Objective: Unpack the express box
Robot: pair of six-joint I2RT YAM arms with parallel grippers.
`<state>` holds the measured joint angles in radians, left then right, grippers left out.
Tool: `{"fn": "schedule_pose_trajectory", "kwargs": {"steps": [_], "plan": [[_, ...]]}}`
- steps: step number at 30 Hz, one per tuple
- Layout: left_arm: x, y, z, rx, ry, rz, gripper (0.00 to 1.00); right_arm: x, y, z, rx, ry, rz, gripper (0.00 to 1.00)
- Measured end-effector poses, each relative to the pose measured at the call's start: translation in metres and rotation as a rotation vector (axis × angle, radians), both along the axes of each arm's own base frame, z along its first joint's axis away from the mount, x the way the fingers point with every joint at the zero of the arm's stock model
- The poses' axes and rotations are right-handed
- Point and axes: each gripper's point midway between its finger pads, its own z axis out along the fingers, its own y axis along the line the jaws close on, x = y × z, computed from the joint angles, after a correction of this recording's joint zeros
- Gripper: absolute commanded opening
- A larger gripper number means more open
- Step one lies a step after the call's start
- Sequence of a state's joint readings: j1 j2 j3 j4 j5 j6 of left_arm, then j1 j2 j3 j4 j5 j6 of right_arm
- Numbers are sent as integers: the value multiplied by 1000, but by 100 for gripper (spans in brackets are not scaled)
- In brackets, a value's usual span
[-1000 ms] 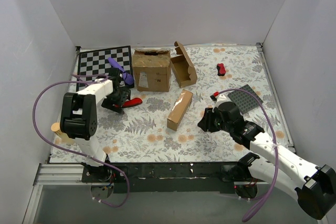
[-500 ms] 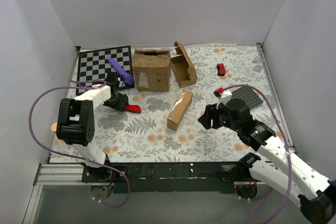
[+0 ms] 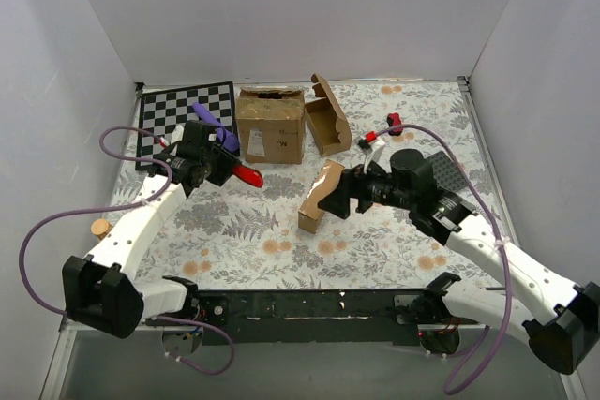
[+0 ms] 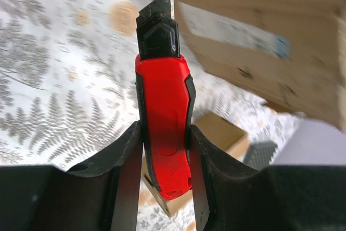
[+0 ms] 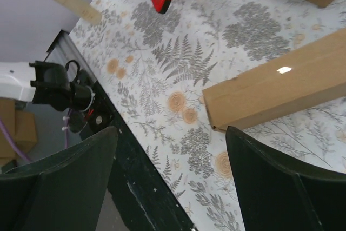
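The express box [image 3: 321, 196] is a closed, long flat brown mailer lying at the table's centre; it also shows in the right wrist view as the express box [image 5: 281, 90]. My right gripper [image 3: 339, 196] hangs just right of its near end, open, with only tablecloth between the fingers of the right gripper [image 5: 170, 177]. My left gripper [image 3: 217, 168] is shut on a red utility knife [image 3: 246, 175], blade out and pointing away from the box. In the left wrist view the knife [image 4: 162, 117] sits between the pads of the left gripper [image 4: 163, 177], above the box end [image 4: 221, 133].
A large brown carton [image 3: 270, 125] and an open small mailer [image 3: 328, 119] stand behind the box. A checkerboard [image 3: 178, 108] with a purple item [image 3: 214, 124] lies back left. A small red object [image 3: 395, 123], a grey studded plate [image 3: 439, 178] and a wooden cylinder [image 3: 98, 228] lie around.
My left gripper closed on the red knife, lifted it and swung it right. My right gripper opened wide and moved left up to the box's near end.
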<state>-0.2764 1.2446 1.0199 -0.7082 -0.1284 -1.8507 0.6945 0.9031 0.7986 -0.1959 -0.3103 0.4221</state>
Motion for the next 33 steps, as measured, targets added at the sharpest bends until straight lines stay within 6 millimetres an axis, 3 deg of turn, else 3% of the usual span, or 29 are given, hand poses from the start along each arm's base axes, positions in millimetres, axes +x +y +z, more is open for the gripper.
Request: {"fn": "schedule_pose_trajectory", "kwargs": {"steps": [3, 5, 9, 13, 24, 30, 33], "plan": [[-2, -24, 37, -9, -88, -79, 0, -8, 25, -2, -1, 40, 80, 94], [-5, -39, 58, -20, -134, -128, 0, -14, 44, 7, 6, 35, 135, 94], [-12, -59, 75, -24, -163, -191, 0, -19, 74, 28, 33, -5, 190, 94], [-22, -68, 75, -14, -150, -226, 0, -11, 83, 28, 26, -27, 156, 94], [-37, -82, 76, -12, -135, -284, 0, 27, 108, 2, -81, -29, 57, 90], [-40, -84, 83, -26, -150, -296, 0, 37, 112, -12, -113, -24, 30, 81], [-42, -86, 83, -31, -151, -305, 0, 38, 116, -14, -111, -21, 35, 70]]}}
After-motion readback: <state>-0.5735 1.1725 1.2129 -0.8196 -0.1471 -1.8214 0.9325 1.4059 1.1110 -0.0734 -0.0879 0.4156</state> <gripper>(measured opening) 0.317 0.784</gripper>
